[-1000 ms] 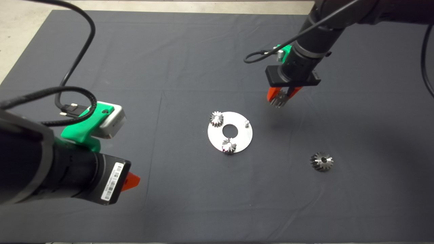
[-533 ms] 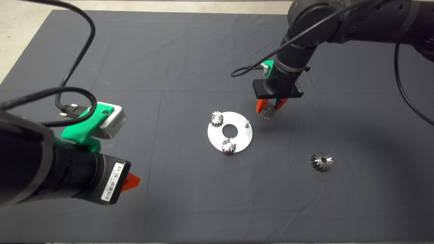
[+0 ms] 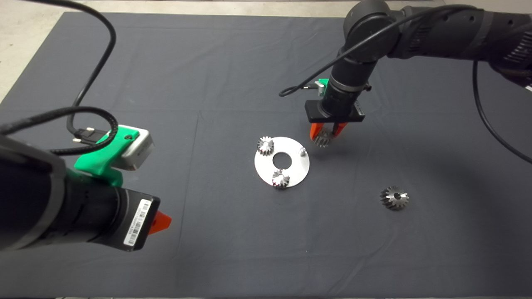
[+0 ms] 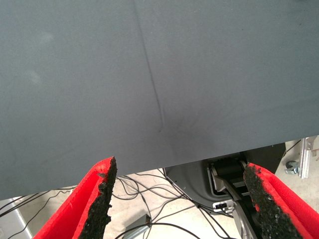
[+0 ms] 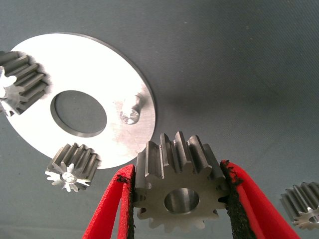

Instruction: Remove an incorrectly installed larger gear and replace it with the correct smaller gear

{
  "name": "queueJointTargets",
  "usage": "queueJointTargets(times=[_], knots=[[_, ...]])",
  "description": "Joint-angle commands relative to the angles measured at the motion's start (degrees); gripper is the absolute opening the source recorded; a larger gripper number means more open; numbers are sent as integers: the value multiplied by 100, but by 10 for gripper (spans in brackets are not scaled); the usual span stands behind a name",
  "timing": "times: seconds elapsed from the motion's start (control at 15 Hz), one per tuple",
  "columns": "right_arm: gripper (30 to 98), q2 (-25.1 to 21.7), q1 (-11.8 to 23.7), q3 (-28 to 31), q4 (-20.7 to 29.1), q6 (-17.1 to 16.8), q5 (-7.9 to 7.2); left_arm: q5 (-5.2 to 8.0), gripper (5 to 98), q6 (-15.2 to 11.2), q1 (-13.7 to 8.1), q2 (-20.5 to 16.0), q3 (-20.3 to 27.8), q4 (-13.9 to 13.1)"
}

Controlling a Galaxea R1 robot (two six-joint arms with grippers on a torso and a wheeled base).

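My right gripper (image 3: 323,133) is shut on the smaller gear (image 3: 321,139) and holds it just above the mat, right of the round steel plate (image 3: 293,168). In the right wrist view the smaller gear (image 5: 179,191) sits between the pads, close to the plate's bare pin (image 5: 130,110). This pin (image 3: 303,151) stands at the plate's right edge. The larger gear (image 3: 394,197) lies flat on the mat to the lower right, apart from the plate, and shows at the edge of the right wrist view (image 5: 301,204). My left gripper (image 4: 182,204) is open and empty at the lower left.
Two other small gears (image 3: 265,145) (image 3: 281,178) sit on pins on the plate, which has a round centre hole (image 3: 282,158). The left wrist view shows the mat's edge (image 4: 199,162) with cables and floor beyond it.
My right gripper has moved left and down with the smaller gear, from over the mat to beside the plate's bare pin. The left arm and larger gear have not moved.
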Motion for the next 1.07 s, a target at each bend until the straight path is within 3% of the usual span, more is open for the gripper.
queueJointTargets(times=[0.0,0.07,0.47,1.0], knots=[[360,242,173,90,-615,38,-145,22,642,-14,-59,-11,52,47],[359,315,173,99,-701,38,-202,22,642,-14,-59,-11,60,47],[359,474,146,379,-1010,73,-202,22,642,-14,-59,-38,78,47],[359,366,-214,397,-1230,196,-231,13,642,-31,-59,-38,70,56]])
